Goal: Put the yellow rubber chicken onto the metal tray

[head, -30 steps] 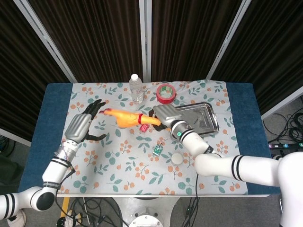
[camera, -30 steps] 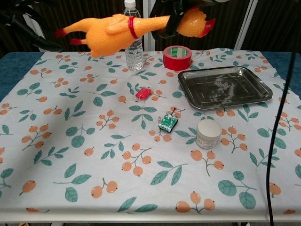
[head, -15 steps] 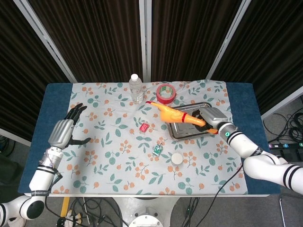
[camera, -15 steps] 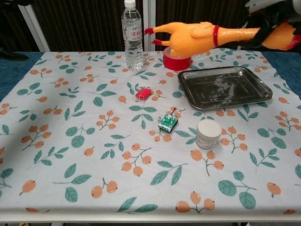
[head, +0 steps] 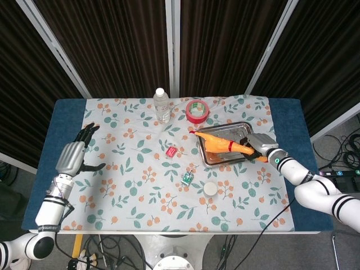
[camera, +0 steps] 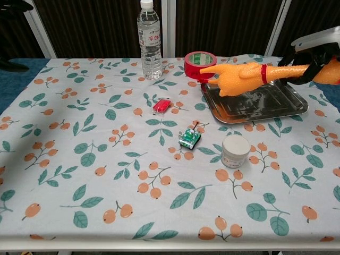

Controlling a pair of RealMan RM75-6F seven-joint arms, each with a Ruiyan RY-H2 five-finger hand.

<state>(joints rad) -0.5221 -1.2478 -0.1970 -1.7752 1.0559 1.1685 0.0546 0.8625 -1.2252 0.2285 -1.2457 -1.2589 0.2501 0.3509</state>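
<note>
The yellow rubber chicken [head: 216,144] [camera: 241,78] with a red neck band hangs stretched over the metal tray [head: 244,130] [camera: 276,104], feet pointing left. My right hand [head: 260,147] [camera: 313,56] grips it by the head end at the tray's right side. From the chest view the body looks just above the tray; whether it touches is unclear. My left hand [head: 72,157] is open, fingers spread, above the table's left edge, far from the chicken.
A water bottle [head: 161,104] and a red tape roll [head: 197,111] stand at the back. A small red object [camera: 161,105], a green toy [camera: 189,138] and a white jar [camera: 235,150] lie mid-table near the tray's front-left.
My right hand has carried the chicken rightward from mid-table and lowered it over the tray. My left hand drew back to the left edge.
</note>
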